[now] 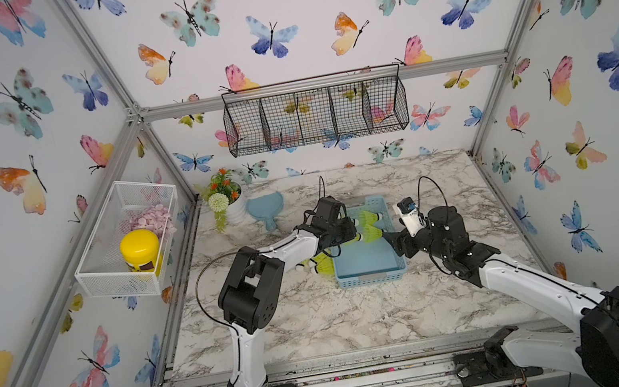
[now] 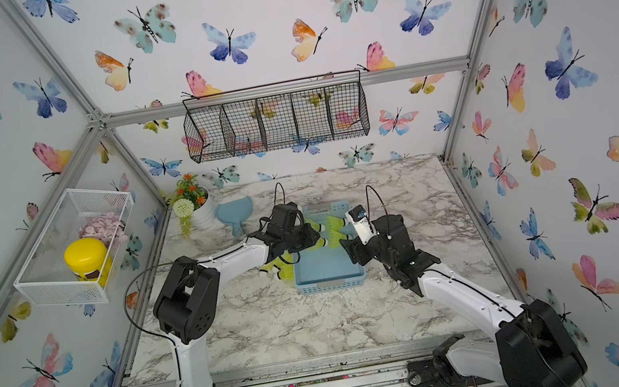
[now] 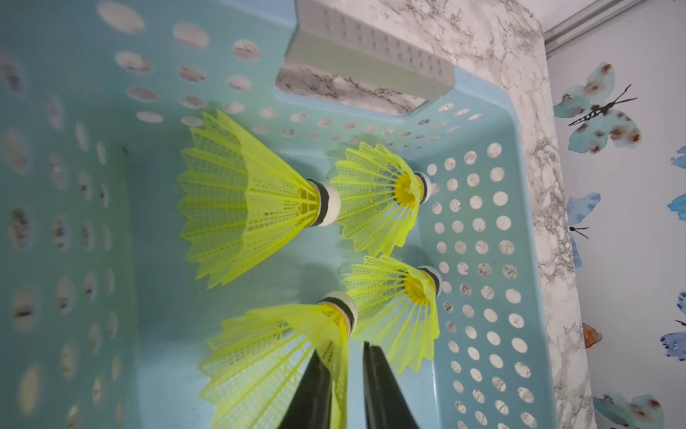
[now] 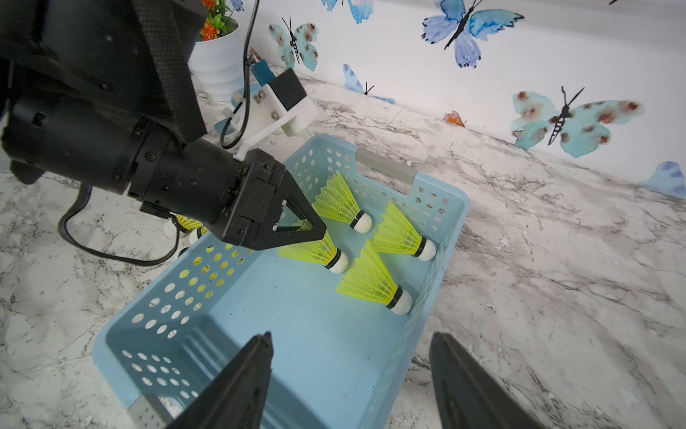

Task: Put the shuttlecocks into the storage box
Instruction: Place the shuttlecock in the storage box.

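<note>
The light blue storage box (image 1: 370,267) (image 2: 329,273) sits mid-table. Several neon yellow shuttlecocks lie at its far end on their sides (image 3: 245,200) (image 3: 375,197) (image 3: 393,297) (image 4: 401,234). My left gripper (image 3: 340,349) (image 4: 319,230) (image 1: 354,231) reaches into the box from the left. Its jaws stand slightly apart, and the skirt edge of one shuttlecock (image 3: 274,353) (image 4: 323,252) lies against one finger, with blue floor showing in the gap. My right gripper (image 4: 352,334) (image 1: 388,239) hangs open and empty over the box's right wall. More shuttlecocks (image 1: 321,264) (image 2: 277,267) lie on the table left of the box, partly hidden under the left arm.
A white pot with a plant (image 1: 229,205) and a blue scoop (image 1: 266,207) stand at the back left. A white wire basket (image 1: 110,272) holding a yellow jar (image 1: 140,251) hangs on the left wall. A black wire basket (image 1: 316,115) hangs on the back wall.
</note>
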`<state>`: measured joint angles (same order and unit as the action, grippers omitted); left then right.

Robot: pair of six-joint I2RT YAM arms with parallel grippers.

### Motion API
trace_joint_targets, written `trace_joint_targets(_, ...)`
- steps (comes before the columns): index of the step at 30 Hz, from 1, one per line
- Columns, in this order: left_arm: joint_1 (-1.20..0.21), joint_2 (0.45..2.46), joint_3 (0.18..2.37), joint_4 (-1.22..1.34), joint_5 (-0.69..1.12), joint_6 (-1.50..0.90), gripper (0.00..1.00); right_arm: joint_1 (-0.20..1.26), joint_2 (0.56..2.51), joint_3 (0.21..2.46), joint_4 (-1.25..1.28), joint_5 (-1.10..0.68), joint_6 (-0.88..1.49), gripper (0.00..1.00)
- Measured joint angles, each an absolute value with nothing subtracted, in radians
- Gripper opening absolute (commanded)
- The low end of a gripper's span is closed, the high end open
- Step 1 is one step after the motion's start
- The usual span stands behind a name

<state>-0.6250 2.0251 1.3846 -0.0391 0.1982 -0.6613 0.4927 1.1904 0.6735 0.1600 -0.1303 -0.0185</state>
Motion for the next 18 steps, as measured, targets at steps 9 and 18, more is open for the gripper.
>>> trace_joint_targets(9, -0.648, 2.029, 1.449, -0.125, 0.115, -0.619, 0.46, 0.493, 1.185, 0.673, 0.157, -0.133, -0.019, 0.73)
trace_joint_targets(18, -0.677, 2.032, 1.515, -0.204, 0.014, -0.556, 0.5, 0.493, 1.183, 0.673, 0.157, -0.132, -0.019, 0.73)
